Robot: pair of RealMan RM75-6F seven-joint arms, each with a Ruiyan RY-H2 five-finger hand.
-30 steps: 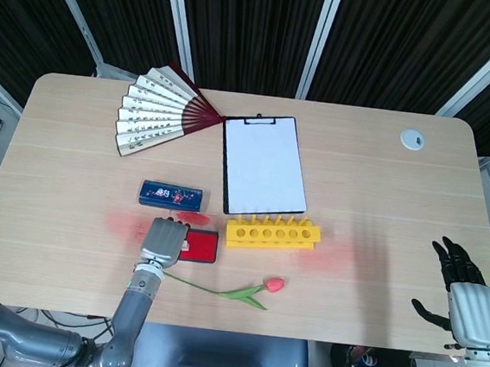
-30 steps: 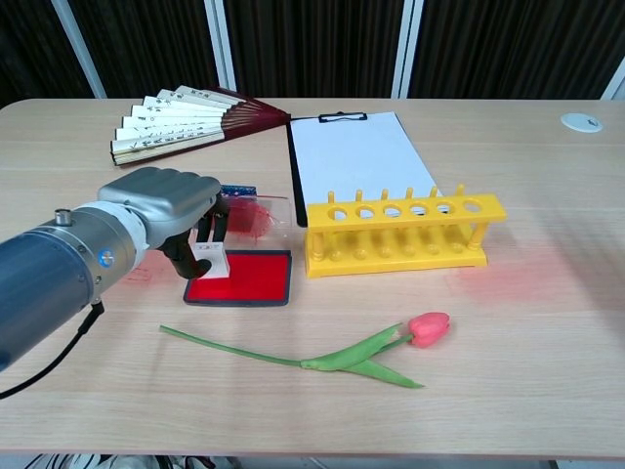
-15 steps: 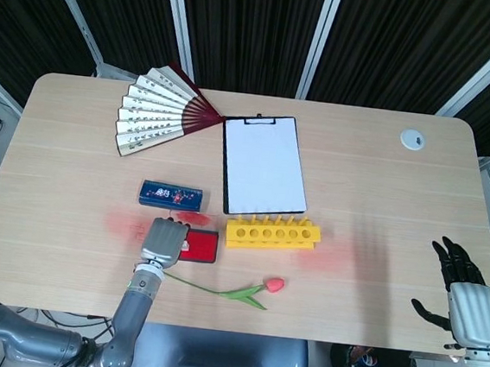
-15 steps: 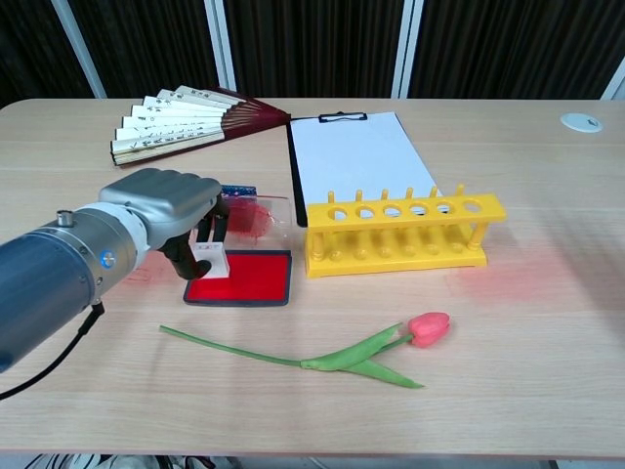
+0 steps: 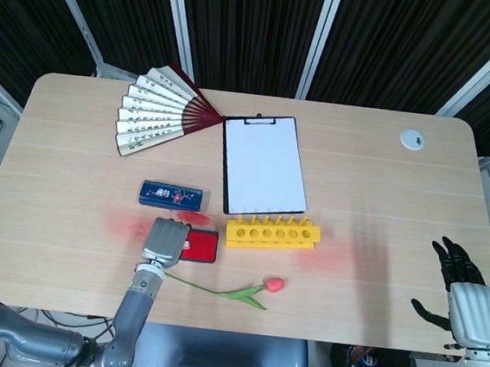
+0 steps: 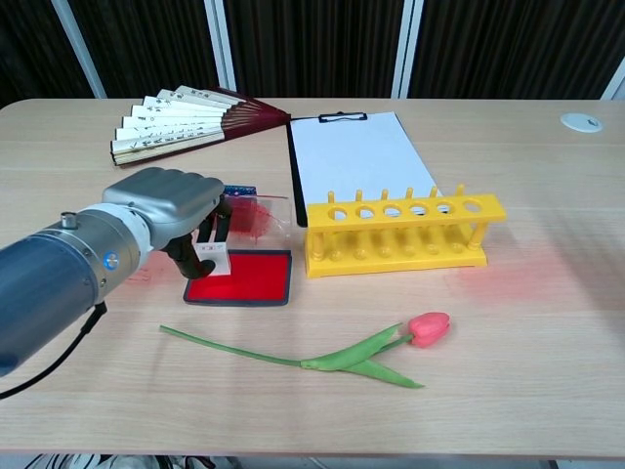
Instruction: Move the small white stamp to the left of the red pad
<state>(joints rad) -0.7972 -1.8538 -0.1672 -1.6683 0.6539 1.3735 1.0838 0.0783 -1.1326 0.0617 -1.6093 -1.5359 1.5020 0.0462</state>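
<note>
Table: light wood, rounded corners, fills most of the head view.

Clipboard: white sheet, black clip at its 12 o'clock end, lying flat near the table centre.

Fan: spread open, dark red ribs, at 10 o'clock from the clipboard.

Rack: yellow, a row of round holes, just beyond the clipboard's 6 o'clock edge.

Tulip: red bloom, green stem, lying flat at 6 o'clock from the rack.

Left hand: fingers curled down around the stamp, held between thumb and fingers over the 9 o'clock end of the red pad. Stamp looks to sit slightly above the pad's surface, though contact cannot be ruled out from the chest view. In the head view the hand covers most of the stamp.

Right hand: at the table's 4 o'clock corner, above the table top, fingers spread apart, holding nothing.

Blue box: flat, at 12 o'clock from the left hand.

White disc: set in the table at its 1 o'clock corner.
</note>
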